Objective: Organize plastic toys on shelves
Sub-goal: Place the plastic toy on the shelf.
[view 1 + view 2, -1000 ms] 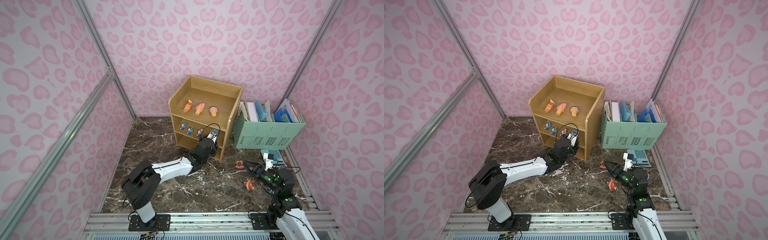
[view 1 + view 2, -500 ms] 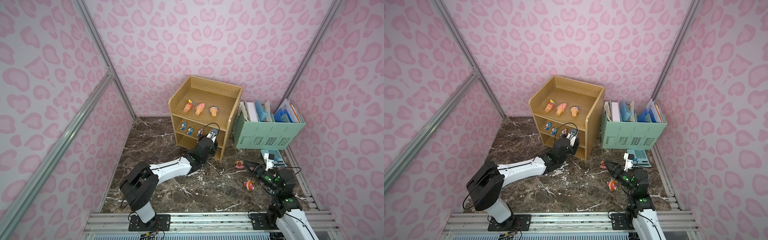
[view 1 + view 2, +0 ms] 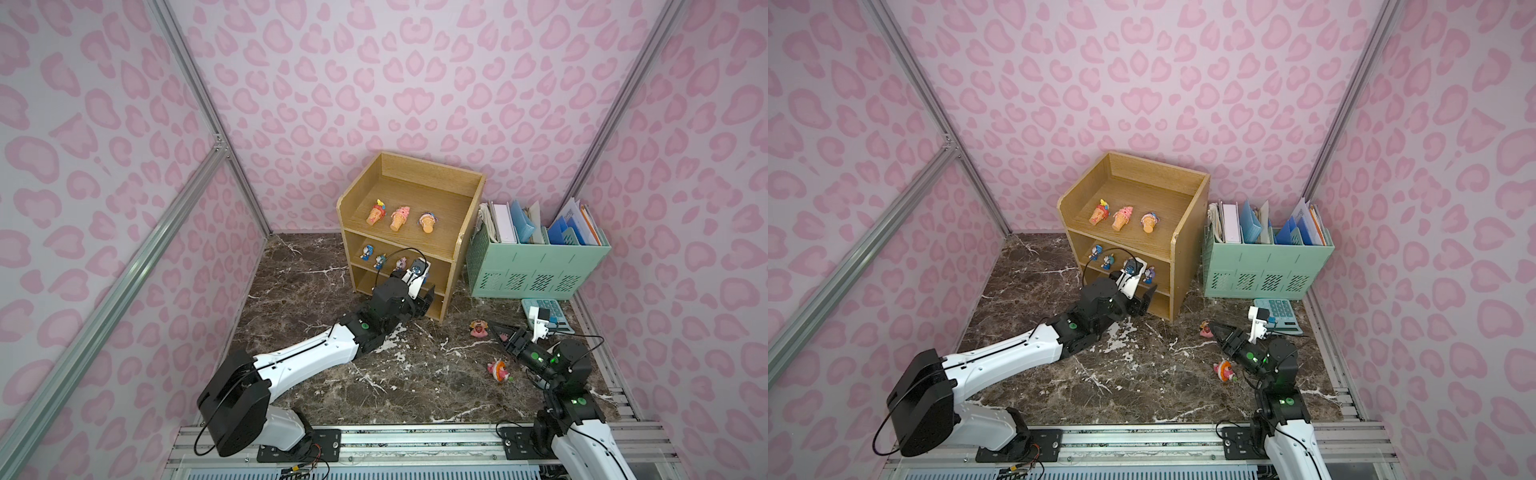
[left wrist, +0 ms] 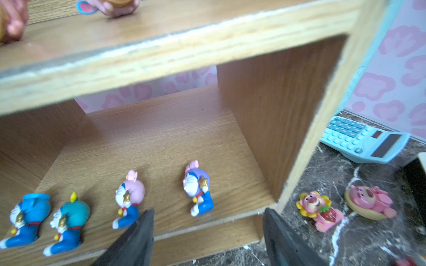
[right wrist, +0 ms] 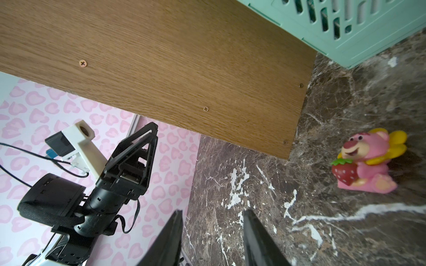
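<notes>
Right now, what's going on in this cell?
The shelf is part filled: three cones on the top tier, four blue toys on the middle one. The left gripper hangs at the front of the middle tier, jaws open and empty. Pink toys lie on the table beside the shelf. The right gripper is low next to them, jaws apart, holding nothing.

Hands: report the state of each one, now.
Left hand: open wide, holding nothing.
Right hand: open, nothing between its fingers.
</notes>
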Tool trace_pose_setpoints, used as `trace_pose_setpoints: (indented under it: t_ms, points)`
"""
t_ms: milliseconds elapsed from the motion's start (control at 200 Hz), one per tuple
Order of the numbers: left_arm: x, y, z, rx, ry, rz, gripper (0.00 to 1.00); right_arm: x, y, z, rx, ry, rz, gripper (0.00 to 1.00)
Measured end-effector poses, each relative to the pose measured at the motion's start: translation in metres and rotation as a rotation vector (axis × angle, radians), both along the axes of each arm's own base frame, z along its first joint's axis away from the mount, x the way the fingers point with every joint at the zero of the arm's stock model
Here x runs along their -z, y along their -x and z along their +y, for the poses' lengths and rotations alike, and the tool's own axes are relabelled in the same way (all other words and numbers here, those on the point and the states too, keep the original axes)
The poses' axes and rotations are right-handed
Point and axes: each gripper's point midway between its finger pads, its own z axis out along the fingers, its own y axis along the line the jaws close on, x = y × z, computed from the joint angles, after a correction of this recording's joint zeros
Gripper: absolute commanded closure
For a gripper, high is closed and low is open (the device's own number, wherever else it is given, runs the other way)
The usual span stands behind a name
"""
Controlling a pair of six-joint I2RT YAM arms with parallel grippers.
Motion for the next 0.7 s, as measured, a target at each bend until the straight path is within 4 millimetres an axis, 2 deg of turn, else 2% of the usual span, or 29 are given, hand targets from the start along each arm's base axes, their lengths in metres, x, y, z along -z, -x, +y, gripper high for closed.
trace_pose_setpoints:
  t_ms: [105,210,270,340,495,620,700]
  points:
    - [-0.011,0.017,0.015,0.010,0.042,0.001,0.16,0.000,0.001,0.000,-0.002,0.005,-0.004,0.54]
    - [-0.026,0.031,0.038,-0.013,0.105,0.019,0.03,-0.002,0.003,0.001,-0.014,0.030,-0.037,0.54]
    - [-0.032,0.033,0.060,-0.061,0.176,0.059,0.03,-0.005,0.005,0.001,-0.024,0.063,-0.076,0.54]
    - [-0.032,0.031,0.092,-0.138,0.262,0.117,0.03,-0.010,0.005,0.002,-0.034,0.114,-0.132,0.54]
    - [0.010,0.034,0.149,-0.265,0.431,0.330,0.05,-0.007,0.005,-0.002,-0.033,0.241,-0.194,0.54]
    - [0.051,0.041,0.186,-0.387,0.531,0.465,0.05,0.012,0.001,-0.007,-0.015,0.328,-0.175,0.53]
    - [0.081,0.052,0.198,-0.440,0.544,0.538,0.05,0.026,0.000,-0.009,-0.010,0.374,-0.144,0.53]
